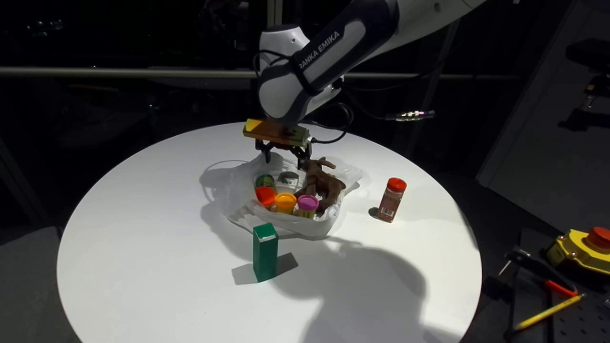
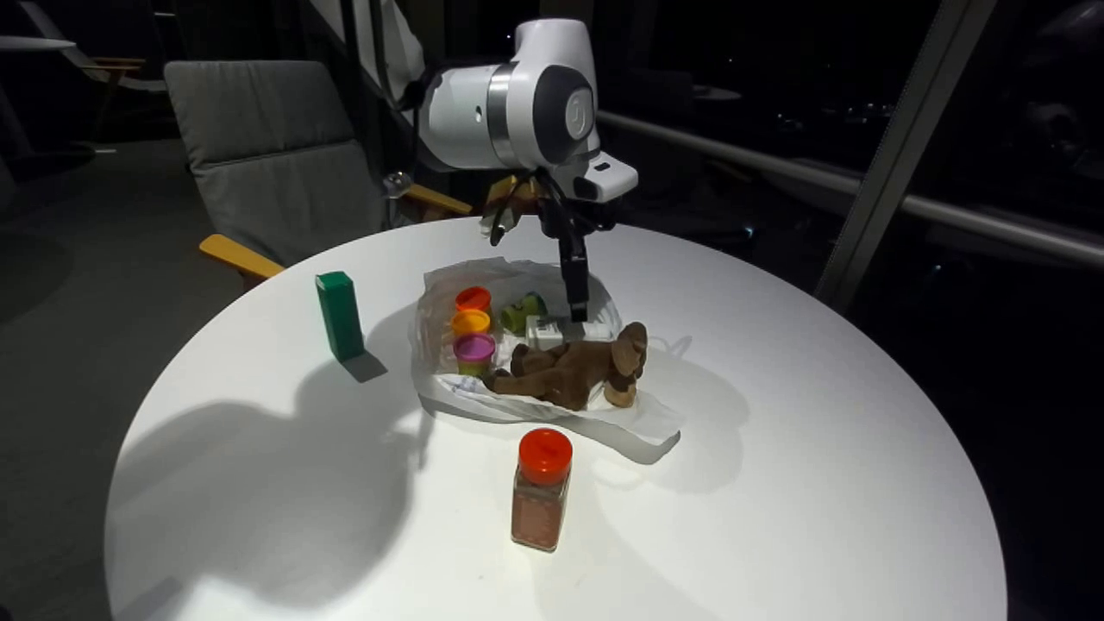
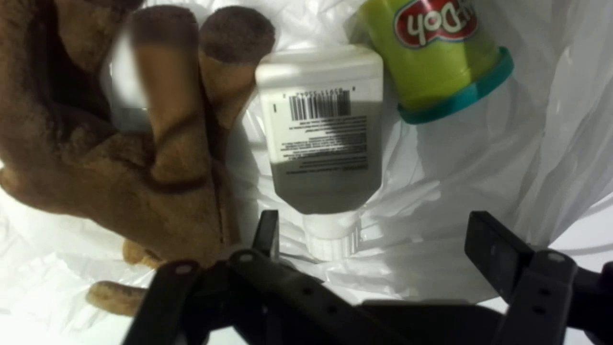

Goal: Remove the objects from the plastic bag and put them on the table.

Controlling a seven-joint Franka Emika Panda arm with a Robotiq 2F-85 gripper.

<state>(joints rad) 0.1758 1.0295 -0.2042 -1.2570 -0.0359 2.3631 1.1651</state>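
The crinkled plastic bag point(image 1: 238, 193) lies spread open on the round white table point(image 1: 152, 267). On it are a brown plush animal point(image 2: 573, 371), a white bottle point(image 3: 325, 139), a green tub point(image 3: 431, 62) on its side, and tubs with red point(image 2: 473, 299), orange point(image 2: 470, 323) and purple point(image 2: 474, 347) lids. The green box point(image 1: 265, 255) and the red-capped bottle point(image 2: 541, 492) stand upright on the table outside the bag. My gripper point(image 3: 376, 230) is open above the bag, its fingers wide apart beyond either side of the white bottle's cap, gripping nothing.
Beside the table in an exterior view sit a yellow box with a red button point(image 1: 584, 250) and a yellow pencil point(image 1: 548, 312). A grey armchair point(image 2: 267, 164) stands close to the table's edge. A metal rail point(image 1: 128, 73) runs behind.
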